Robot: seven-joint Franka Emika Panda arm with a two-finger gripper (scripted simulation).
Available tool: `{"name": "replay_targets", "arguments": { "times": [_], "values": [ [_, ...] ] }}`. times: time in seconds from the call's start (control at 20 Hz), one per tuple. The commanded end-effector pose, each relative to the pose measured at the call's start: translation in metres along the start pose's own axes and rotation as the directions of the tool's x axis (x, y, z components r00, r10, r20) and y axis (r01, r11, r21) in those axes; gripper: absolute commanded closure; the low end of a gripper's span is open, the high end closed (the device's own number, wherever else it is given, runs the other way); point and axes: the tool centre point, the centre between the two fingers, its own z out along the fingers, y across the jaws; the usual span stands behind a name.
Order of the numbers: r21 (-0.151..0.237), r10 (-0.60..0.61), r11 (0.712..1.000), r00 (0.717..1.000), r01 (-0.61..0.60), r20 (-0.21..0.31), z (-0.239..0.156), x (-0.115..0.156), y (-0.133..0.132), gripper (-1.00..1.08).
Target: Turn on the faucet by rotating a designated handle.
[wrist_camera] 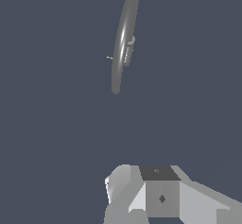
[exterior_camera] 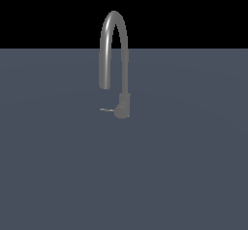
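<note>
We are noting the faucet [exterior_camera: 114, 64] standing upright on the grey surface [exterior_camera: 184, 175], its handle [exterior_camera: 107, 110] projecting toward the exterior view's left from the base; the gripper [wrist_camera: 142, 194] is hanging well apart, presumably lining up an approach; whether its fingers are parted or closed we cannot tell.

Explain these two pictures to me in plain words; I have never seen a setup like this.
Both are computer-simulated renders of one moment. The exterior view looks at a grey faucet standing on a flat blue-grey surface; a thin handle sticks out from its base toward the exterior view's left. The robot arm is not in that picture. The wrist view comes from a camera on the arm, looking down at the same faucet from a distance. The pale blocky shapes at its edge are part of the gripper; its fingertips are out of frame, so open or shut cannot be told. Nothing appears held.
</note>
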Motion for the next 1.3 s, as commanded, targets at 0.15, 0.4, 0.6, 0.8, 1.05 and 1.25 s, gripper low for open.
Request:
{"name": "replay_targets", "arguments": {
  "times": [0.15, 0.4, 0.6, 0.8, 1.05, 1.25],
  "values": [
    [-0.009, -0.009, 1.000, 1.000, 0.009, 0.001, 0.001, 0.002, -0.001, 1.08],
    [-0.060, -0.062, 0.996, 0.998, 0.063, 0.009, 0.007, 0.011, -0.006, 1.08],
    [-0.131, -0.136, 0.982, 0.990, 0.138, 0.024, 0.016, 0.024, -0.013, 1.08],
    [-0.223, -0.231, 0.946, 0.971, 0.237, 0.053, 0.029, 0.041, -0.024, 1.08],
    [-0.351, -0.364, 0.856, 0.925, 0.380, 0.112, 0.050, 0.063, -0.040, 1.08],
    [-0.439, -0.457, 0.757, 0.873, 0.483, 0.171, 0.070, 0.079, -0.053, 1.08]
  ]
}}
